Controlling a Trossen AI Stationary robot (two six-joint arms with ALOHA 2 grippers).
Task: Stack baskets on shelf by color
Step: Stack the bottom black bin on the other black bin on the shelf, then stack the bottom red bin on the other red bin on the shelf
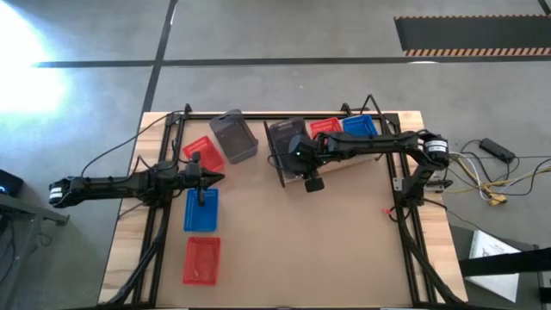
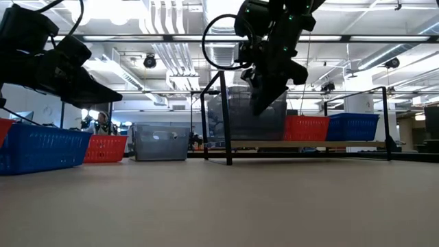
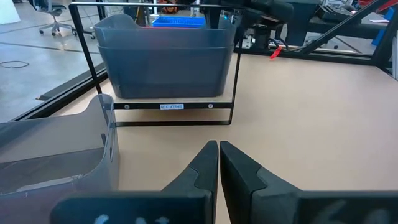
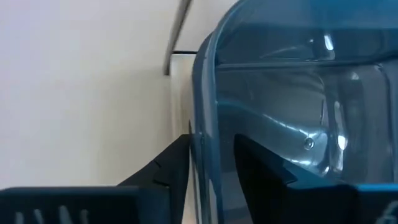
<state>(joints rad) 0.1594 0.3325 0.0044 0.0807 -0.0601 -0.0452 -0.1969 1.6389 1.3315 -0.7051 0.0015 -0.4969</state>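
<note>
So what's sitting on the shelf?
On the shelf: grey baskets stacked, a red basket and a blue basket. The right gripper hides part of the grey ones.

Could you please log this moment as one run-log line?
right tool: astride grey basket wall on shelf | left tool: shut, empty, waiting above table | shelf also holds: red basket, blue basket

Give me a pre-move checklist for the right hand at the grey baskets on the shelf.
1. Right hand at the grey basket stack on the shelf: ok.
2. Its fingers straddle the basket wall: ok.
3. Grip closed firmly on the wall: cannot tell.
4. Red basket and blue basket sit beside the stack on the shelf: ok.
5. Left hand shut, empty, away from the shelf: ok.
6. Loose grey basket waits on the table: ok.
</note>
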